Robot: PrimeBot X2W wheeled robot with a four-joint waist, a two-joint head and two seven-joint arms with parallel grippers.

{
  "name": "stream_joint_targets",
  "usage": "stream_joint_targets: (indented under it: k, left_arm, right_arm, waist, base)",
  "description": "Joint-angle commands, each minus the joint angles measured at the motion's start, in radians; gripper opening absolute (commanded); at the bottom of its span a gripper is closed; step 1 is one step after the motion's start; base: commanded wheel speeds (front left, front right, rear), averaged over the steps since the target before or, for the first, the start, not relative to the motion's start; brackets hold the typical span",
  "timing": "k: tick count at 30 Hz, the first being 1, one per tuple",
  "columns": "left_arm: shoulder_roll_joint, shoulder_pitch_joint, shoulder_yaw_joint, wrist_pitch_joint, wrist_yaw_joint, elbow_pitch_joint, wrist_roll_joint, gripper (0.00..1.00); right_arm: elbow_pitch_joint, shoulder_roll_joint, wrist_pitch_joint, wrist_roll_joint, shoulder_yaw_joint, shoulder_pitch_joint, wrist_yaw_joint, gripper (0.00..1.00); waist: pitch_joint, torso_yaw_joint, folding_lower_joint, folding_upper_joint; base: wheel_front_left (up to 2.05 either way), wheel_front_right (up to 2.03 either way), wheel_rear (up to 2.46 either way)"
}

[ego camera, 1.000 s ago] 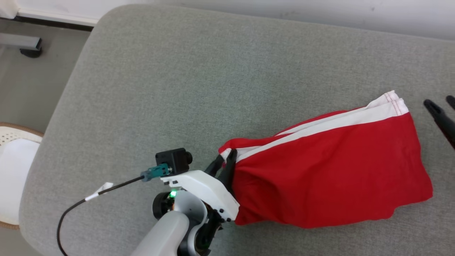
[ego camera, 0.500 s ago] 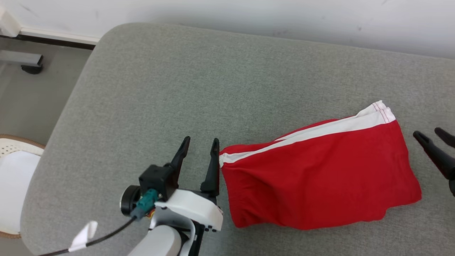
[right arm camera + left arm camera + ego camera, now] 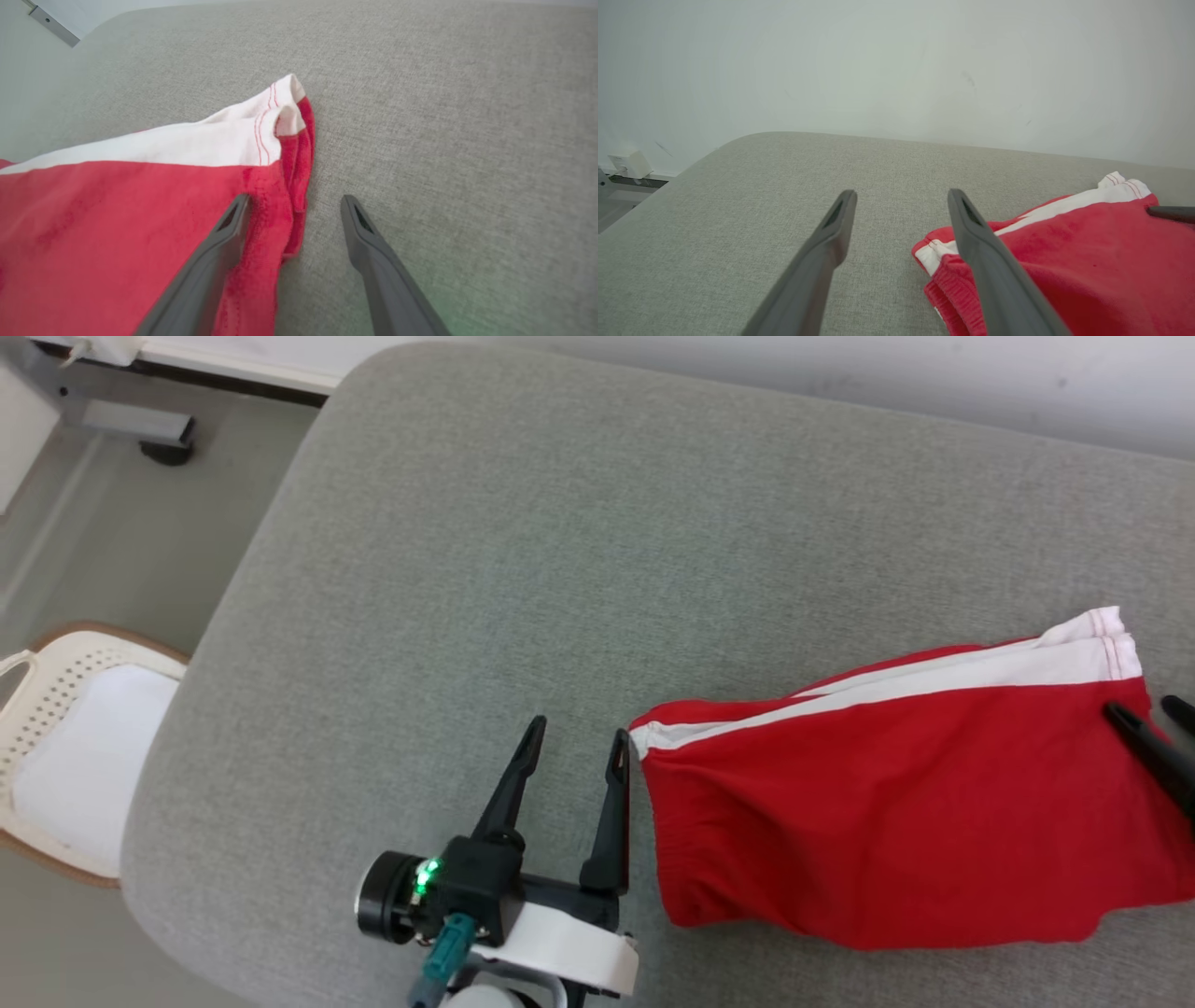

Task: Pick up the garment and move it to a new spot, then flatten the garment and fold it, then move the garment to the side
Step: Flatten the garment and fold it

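Garment [image 3: 896, 803] lies on grey cushion [image 3: 560, 523], long axis left-right, white hem pointing right. Left gripper [image 3: 579, 730]: spread, empty, beside left end. Right gripper [image 3: 1146, 707]: spread, previously apart, now straddles hem edge.

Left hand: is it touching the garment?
Cannot tell. In the head view the left hand sits beside the garment with no plain gap; in the left wrist view its finger merely overlaps the fabric.

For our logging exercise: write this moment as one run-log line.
left tool: open, beside garment | right tool: open, straddling garment's hem edge | garment: ungripped, lying on grey cushion
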Motion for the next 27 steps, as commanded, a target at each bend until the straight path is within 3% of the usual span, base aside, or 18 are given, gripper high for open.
stream_joint_targets:
  k: [1, 5, 6, 7, 9, 14, 20, 27]
  left_arm:
    - [-0.008, 0.017, 0.006, -0.001, -0.009, -0.011, 0.031, 1.00]
    - [-0.027, 0.041, 0.021, -0.001, -0.029, -0.018, 0.065, 1.00]
    - [-0.032, 0.049, 0.027, -0.001, -0.033, -0.018, 0.064, 1.00]
    - [-0.037, 0.053, 0.033, -0.001, -0.040, -0.019, 0.071, 1.00]
    - [-0.043, 0.062, 0.045, -0.001, -0.049, -0.018, 0.082, 1.00]
    - [-0.055, 0.085, 0.080, -0.001, -0.072, -0.007, 0.103, 1.00]
    - [-0.048, 0.127, 0.136, -0.001, -0.092, 0.012, 0.126, 1.00]
    - [-0.042, 0.168, 0.181, -0.001, -0.115, 0.022, 0.152, 1.00]
  right_arm:
    - [0.017, 0.000, 0.004, 0.010, 0.003, -0.014, -0.002, 1.00]
    - [0.014, 0.020, 0.007, 0.032, 0.013, -0.006, -0.002, 1.00]
    - [0.008, 0.025, 0.007, 0.039, 0.013, -0.006, -0.002, 0.71]
    - [0.005, 0.029, 0.003, 0.044, 0.011, -0.007, -0.002, 0.34]
    - [-0.006, 0.037, -0.005, 0.062, 0.005, -0.008, -0.002, 0.00]
    - [0.016, 0.053, -0.042, 0.105, -0.025, -0.005, -0.002, 0.00]
    - [0.051, 0.073, -0.085, 0.126, -0.041, 0.021, -0.002, 0.00]
    - [0.093, 0.034, -0.117, 0.172, -0.074, 0.061, -0.002, 0.00]
  waist:
    - [0.013, 0.022, 0.0000, 0.0000]
    - [0.018, 0.035, 0.0000, 0.0000]
    - [0.019, 0.037, 0.0000, 0.0000]
    - [0.020, 0.038, 0.0000, 0.0000]
    - [0.020, 0.036, 0.0000, 0.0000]
    - [0.001, 0.006, 0.0000, 0.0000]
    - [-0.044, -0.076, 0.0000, 0.0000]
    - [-0.066, -0.144, 0.0000, 0.0000]
  base:
    - [0.00, 0.00, 0.00]
    - [0.00, 0.00, 0.00]
    - [0.00, 0.00, 0.00]
    - [0.00, 0.00, 0.00]
    - [0.00, 0.00, 0.00]
    - [0.00, 0.00, 0.00]
    - [0.00, 0.00, 0.00]
    - [0.00, 0.00, 0.00]
